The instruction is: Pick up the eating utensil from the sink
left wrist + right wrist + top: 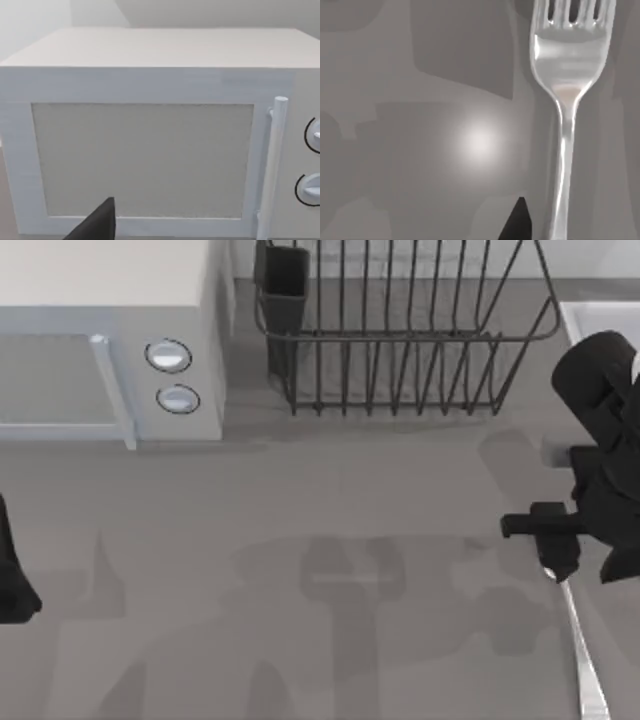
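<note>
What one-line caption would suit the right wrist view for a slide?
A shiny silver fork lies flat on a grey surface beneath the right arm's wrist camera, tines and slim handle in plain sight.

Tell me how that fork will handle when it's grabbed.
The fork looks like polished metal, so probably stiff but slippery. Its handle is slim and it seems to lie flat, so it may slide or pivot rather than roll.
</note>
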`<control>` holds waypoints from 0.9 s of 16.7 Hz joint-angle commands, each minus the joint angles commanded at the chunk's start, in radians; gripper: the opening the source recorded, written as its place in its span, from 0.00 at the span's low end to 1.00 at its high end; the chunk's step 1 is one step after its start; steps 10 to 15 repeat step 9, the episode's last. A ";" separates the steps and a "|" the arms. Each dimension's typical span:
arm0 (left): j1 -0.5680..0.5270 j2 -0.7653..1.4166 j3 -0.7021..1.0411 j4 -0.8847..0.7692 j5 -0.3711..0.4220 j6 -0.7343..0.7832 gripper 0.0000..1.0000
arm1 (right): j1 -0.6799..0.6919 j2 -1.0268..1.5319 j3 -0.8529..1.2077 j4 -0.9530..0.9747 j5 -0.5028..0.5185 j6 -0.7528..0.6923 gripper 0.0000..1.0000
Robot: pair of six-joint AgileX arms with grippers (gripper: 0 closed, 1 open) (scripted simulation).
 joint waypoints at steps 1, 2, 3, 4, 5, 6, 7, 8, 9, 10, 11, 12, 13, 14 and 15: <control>0.000 0.000 0.000 0.000 0.000 0.000 1.00 | 0.000 0.000 0.000 0.000 0.000 0.000 0.83; 0.000 0.000 0.000 0.000 0.000 0.000 1.00 | 0.000 0.000 0.000 0.000 0.000 0.000 0.90; 0.000 0.000 0.000 0.000 0.000 0.000 1.00 | 0.000 0.000 0.000 0.000 0.000 0.000 0.98; 0.000 0.000 0.000 0.000 0.000 0.000 1.00 | 0.000 0.000 0.000 0.000 0.000 0.000 1.00; 0.000 0.000 0.000 0.000 0.000 0.000 1.00 | 0.000 0.000 0.000 0.000 0.000 0.000 1.00; 0.000 0.000 0.000 0.000 0.000 0.000 1.00 | 0.000 0.000 0.000 0.000 0.000 0.000 1.00; 0.000 0.000 0.000 0.000 0.000 0.000 1.00 | 0.000 0.000 0.000 0.000 0.000 0.000 1.00; 0.000 0.000 0.000 0.000 0.000 0.000 1.00 | 0.000 0.000 0.000 0.000 0.000 0.000 1.00; 0.000 0.000 0.000 0.000 0.000 0.000 1.00 | 0.000 0.000 0.000 0.000 0.000 0.000 1.00; 0.000 0.000 0.000 0.000 0.000 0.000 1.00 | 0.000 0.000 0.000 0.000 0.000 0.000 1.00; 0.000 0.000 0.000 0.000 0.000 0.000 1.00 | 0.000 0.000 0.000 0.000 0.000 0.000 1.00; 0.000 0.000 0.000 0.000 0.000 0.000 1.00 | 0.000 0.000 0.000 0.000 0.000 0.000 1.00; 0.000 0.000 0.000 0.000 0.000 0.000 1.00 | 0.000 0.000 0.000 0.000 0.000 0.000 1.00; 0.000 0.000 0.000 0.000 0.000 0.000 1.00 | 0.000 0.000 0.000 0.000 0.000 0.000 1.00; 0.000 0.000 0.000 0.000 0.000 0.000 1.00 | 0.000 0.000 0.000 0.000 0.000 0.000 1.00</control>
